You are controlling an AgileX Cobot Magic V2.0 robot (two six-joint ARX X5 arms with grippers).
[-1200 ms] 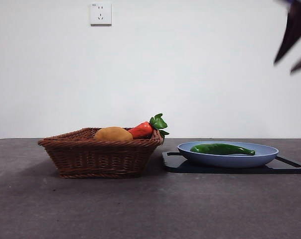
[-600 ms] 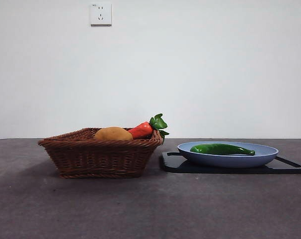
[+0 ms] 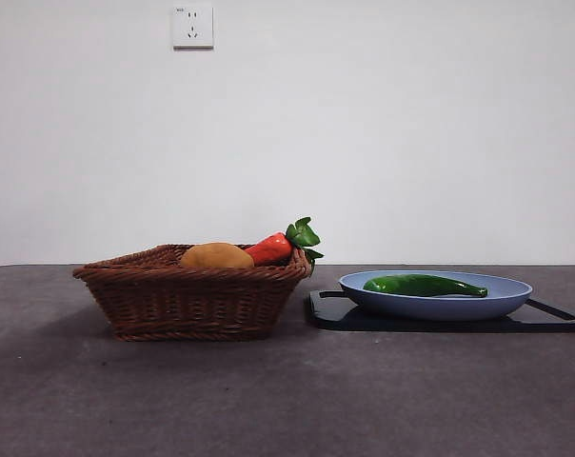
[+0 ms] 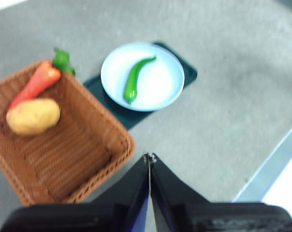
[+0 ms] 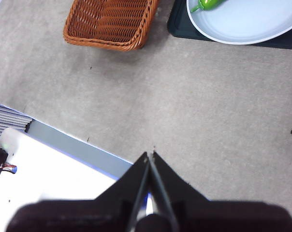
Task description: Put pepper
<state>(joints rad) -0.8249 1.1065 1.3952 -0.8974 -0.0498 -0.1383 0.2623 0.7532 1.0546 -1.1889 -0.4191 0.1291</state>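
Looking level across the table (image 3: 287,400) in the front view, I see the pepper (image 3: 424,285) lying in the blue plate (image 3: 502,303) at lower right, the plate on a black board (image 3: 554,322). At lower left stands the wicker basket (image 3: 188,300) with a tan potato (image 3: 216,255) and an orange carrot (image 3: 268,248). No arm shows here.

From the left wrist view, the left gripper (image 4: 149,157) hangs high, jaws pressed together and empty. The pepper (image 4: 134,79) lies at upper centre on the plate (image 4: 167,84), apart from the basket (image 4: 95,150) at left.

From the right wrist view, the right gripper (image 5: 150,155) is also high, jaws together, holding nothing; only the pepper's end (image 5: 207,4) shows at the top edge.

I judge the placing done, with the pepper on the plate. If it must go elsewhere, the next move calls for opening the jaws and descending across its middle.
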